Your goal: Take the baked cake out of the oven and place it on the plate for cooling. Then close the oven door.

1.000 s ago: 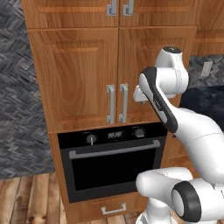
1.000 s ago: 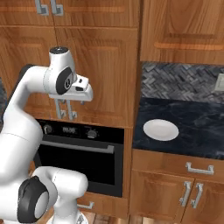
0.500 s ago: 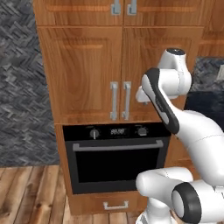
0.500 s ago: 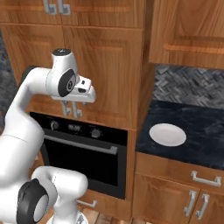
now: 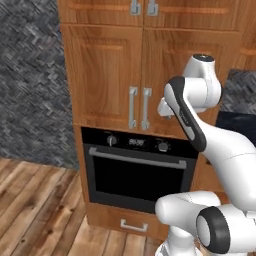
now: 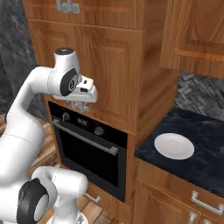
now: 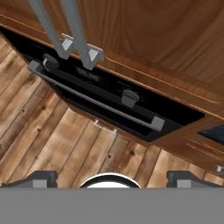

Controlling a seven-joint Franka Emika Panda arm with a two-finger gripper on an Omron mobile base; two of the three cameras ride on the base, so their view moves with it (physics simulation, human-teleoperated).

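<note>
Oven (image 5: 137,170) set in wooden cabinets (image 5: 117,75), its door (image 5: 136,176) shut and upright, grey bar handle (image 5: 137,158) along the door's top edge below two knobs and a display. Gripper (image 6: 78,105) hangs above the oven, level with the cabinet handles (image 5: 138,107), fingers spread wide and empty. Plate (image 6: 174,145), bare, lies on the dark counter (image 6: 199,151) to the oven's right. Cake cannot be made out behind the dark door.

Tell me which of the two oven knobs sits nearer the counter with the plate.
The knob right of the small display; the other knob is at the oven's far end from the plate.
</note>
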